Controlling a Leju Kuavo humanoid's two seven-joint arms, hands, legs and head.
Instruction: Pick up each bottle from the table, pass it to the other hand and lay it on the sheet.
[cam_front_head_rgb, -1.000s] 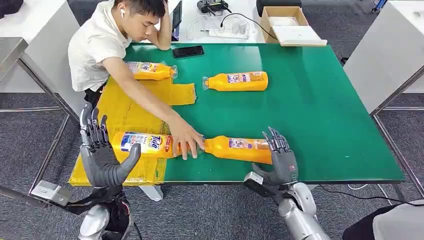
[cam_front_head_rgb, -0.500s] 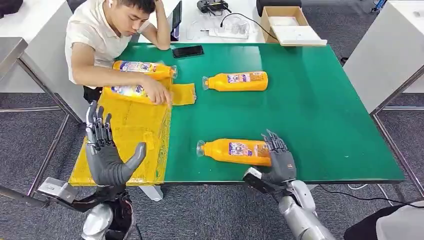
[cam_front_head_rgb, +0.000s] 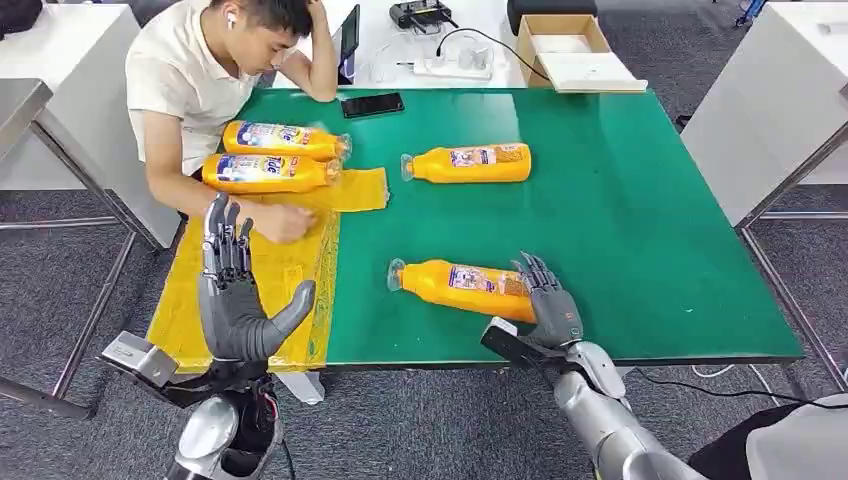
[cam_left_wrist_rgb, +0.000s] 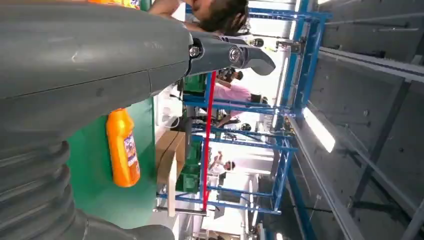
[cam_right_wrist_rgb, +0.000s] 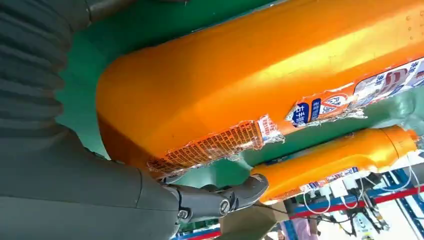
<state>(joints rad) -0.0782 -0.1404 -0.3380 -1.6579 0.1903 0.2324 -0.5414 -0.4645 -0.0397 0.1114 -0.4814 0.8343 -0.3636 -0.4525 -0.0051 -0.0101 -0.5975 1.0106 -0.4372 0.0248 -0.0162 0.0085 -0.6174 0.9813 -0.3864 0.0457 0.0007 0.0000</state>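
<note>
On the green surface (cam_front_head_rgb: 650, 200), the right hand (cam_front_head_rgb: 548, 305) is held open at the base end of the near orange bottle (cam_front_head_rgb: 462, 285), which lies on its side at the near edge with its cap pointing left. The right wrist view shows the same bottle (cam_right_wrist_rgb: 260, 75) close against the palm, a finger stretched out straight beneath its torn label. Whether the bottle is lifted or resting on the surface cannot be told.

The left hand (cam_front_head_rgb: 235, 290) stands upright over the near part of the yellow sheet (cam_front_head_rgb: 260, 290), fingers apart and thumb out to the right, holding nothing.

A second orange bottle (cam_front_head_rgb: 466, 163) lies on its side farther back on the bare surface, cap to the left. Two more bottles (cam_front_head_rgb: 272, 155) lie side by side at the far end of the sheet. A person in a pale shirt (cam_front_head_rgb: 185, 80) sits at the far left corner, one hand (cam_front_head_rgb: 282, 222) on the sheet just beyond the left hand's fingertips. A black phone (cam_front_head_rgb: 371, 104) lies at the far edge.
</note>
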